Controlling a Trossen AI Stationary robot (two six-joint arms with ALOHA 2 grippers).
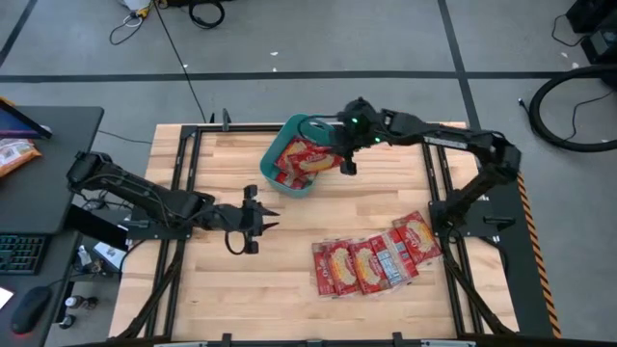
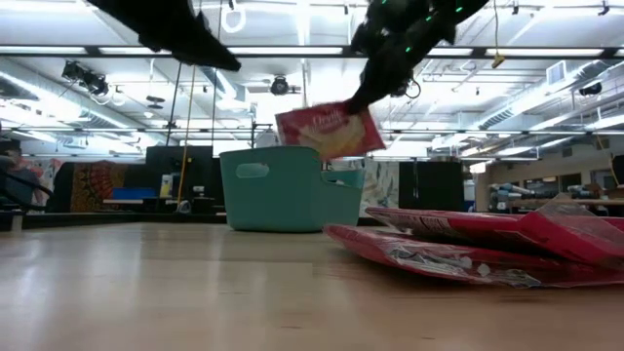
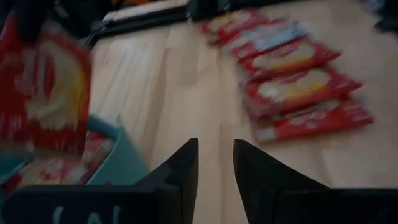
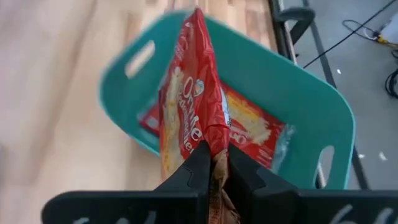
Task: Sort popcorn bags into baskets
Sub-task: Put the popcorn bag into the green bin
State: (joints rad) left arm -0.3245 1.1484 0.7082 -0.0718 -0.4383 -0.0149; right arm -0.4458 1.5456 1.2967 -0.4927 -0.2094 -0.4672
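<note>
A teal basket (image 1: pixel 285 135) stands at the table's far middle, with at least one red popcorn bag (image 4: pixel 252 127) lying flat inside. My right gripper (image 1: pixel 345 162) is shut on another red popcorn bag (image 4: pixel 189 106) above the basket; this bag also shows in the low view (image 2: pixel 331 131). Several more popcorn bags (image 1: pixel 376 258) lie in an overlapping row on the table's near right. My left gripper (image 1: pixel 262 221) is open and empty at the table's middle left, near the basket's near side, and also shows in its own wrist view (image 3: pixel 216 165). My right gripper pinches the popcorn bag's crumpled end (image 4: pixel 216 144) between its two fingers. The fingers come slanting down from the table's right. The bag hangs below the fingers, tilted, lifted clear over the basket's open top (image 2: pixel 283 154).
Black frame rails (image 1: pixel 183 173) run along the table's left and right sides. A side desk (image 1: pixel 48 135) with an orange snack bag (image 1: pixel 13 154) and a keyboard stands off the table's left. Bare wood (image 1: pixel 241 289) lies at the near left.
</note>
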